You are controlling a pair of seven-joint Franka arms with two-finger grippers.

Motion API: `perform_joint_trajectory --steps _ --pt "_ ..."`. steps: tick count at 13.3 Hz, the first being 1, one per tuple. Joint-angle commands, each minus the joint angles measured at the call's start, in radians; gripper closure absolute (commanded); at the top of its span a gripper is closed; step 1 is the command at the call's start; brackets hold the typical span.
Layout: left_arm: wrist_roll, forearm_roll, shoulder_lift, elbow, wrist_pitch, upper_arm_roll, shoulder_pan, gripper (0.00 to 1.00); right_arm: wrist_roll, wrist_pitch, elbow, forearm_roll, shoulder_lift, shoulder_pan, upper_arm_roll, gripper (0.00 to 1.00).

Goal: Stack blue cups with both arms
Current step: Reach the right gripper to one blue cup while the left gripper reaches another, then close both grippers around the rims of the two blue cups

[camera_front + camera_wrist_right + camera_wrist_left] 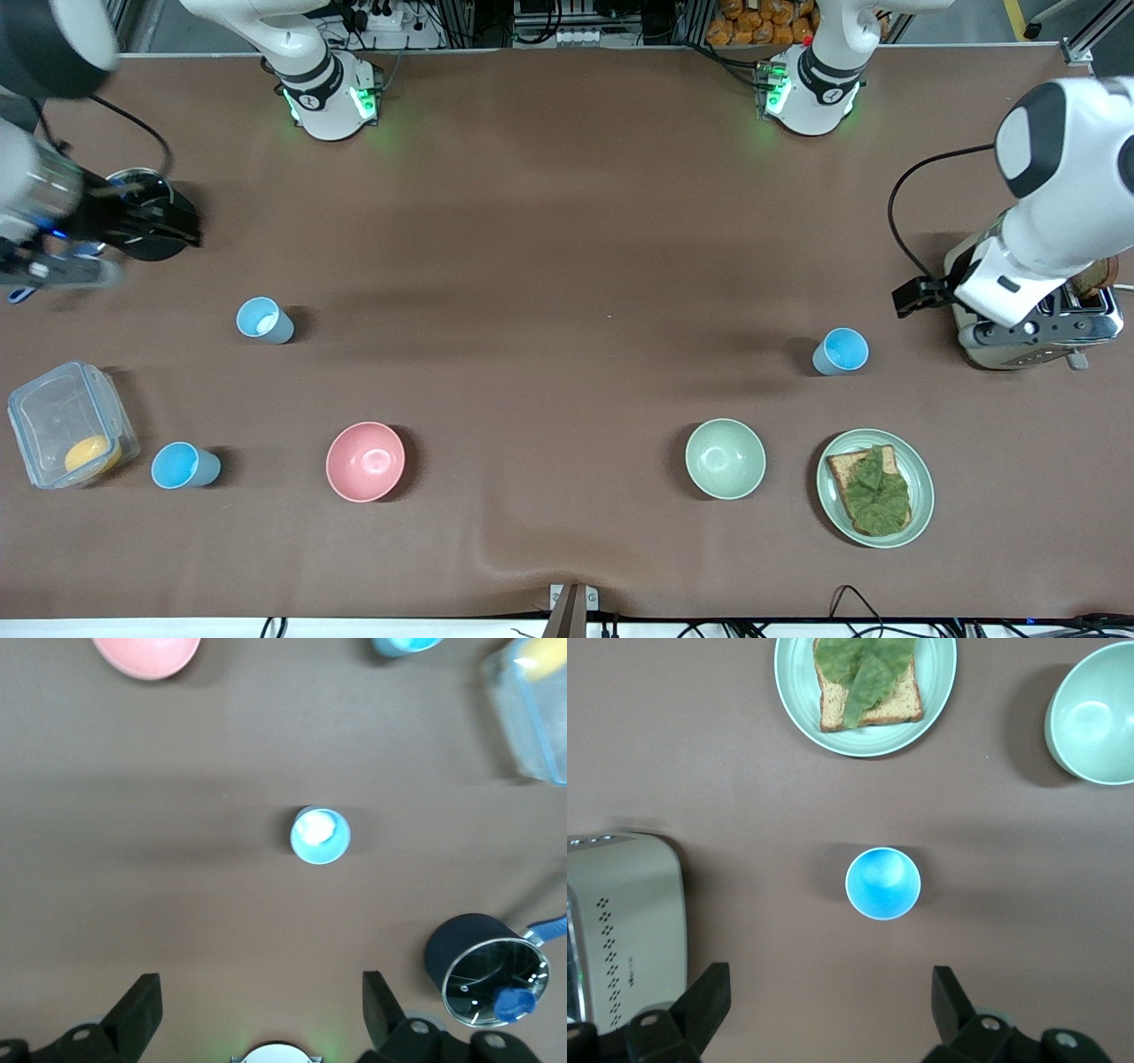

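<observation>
Three blue cups stand upright and apart on the brown table. A paler one [264, 320] stands toward the right arm's end, and a second [184, 466] is nearer the front camera beside the clear box. The third [840, 351] stands toward the left arm's end beside the toaster. My left gripper [830, 1001] is open and empty, high above the table next to the third cup [883, 883]. My right gripper [260, 1010] is open and empty, high above the table next to the paler cup [320, 835]. The left arm [1054, 204] hangs over the toaster. The right arm [35, 204] hangs over the black pot.
A pink bowl [365, 461] and a pale green bowl [725, 458] sit near the front edge. A green plate [917, 496] holds toast with lettuce. A toaster [1036, 332] stands at the left arm's end. A black lidded pot [155, 244] and a clear box [71, 434] stand at the right arm's end.
</observation>
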Motion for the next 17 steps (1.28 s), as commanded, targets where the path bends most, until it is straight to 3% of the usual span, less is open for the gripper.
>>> perform_joint_trajectory --steps 1,3,7,12,17 --pt "0.012 0.008 0.041 -0.003 0.051 -0.009 0.000 0.00 0.024 -0.005 0.017 -0.024 0.068 0.071 -0.004 0.00" --pt "0.013 0.008 0.071 -0.005 0.074 -0.009 -0.002 0.00 0.024 0.072 -0.018 -0.024 0.122 0.079 -0.004 0.00" --pt "0.012 -0.024 0.127 -0.011 0.127 -0.010 -0.005 0.00 0.018 0.425 -0.308 -0.024 0.110 0.063 -0.005 0.00" --pt "0.021 -0.032 0.150 -0.077 0.240 -0.010 -0.005 0.00 -0.013 0.736 -0.541 -0.024 0.119 -0.013 -0.010 0.00" --pt "0.032 -0.032 0.170 -0.164 0.352 -0.010 0.001 0.00 -0.022 0.827 -0.584 -0.027 0.162 -0.035 -0.010 0.00"
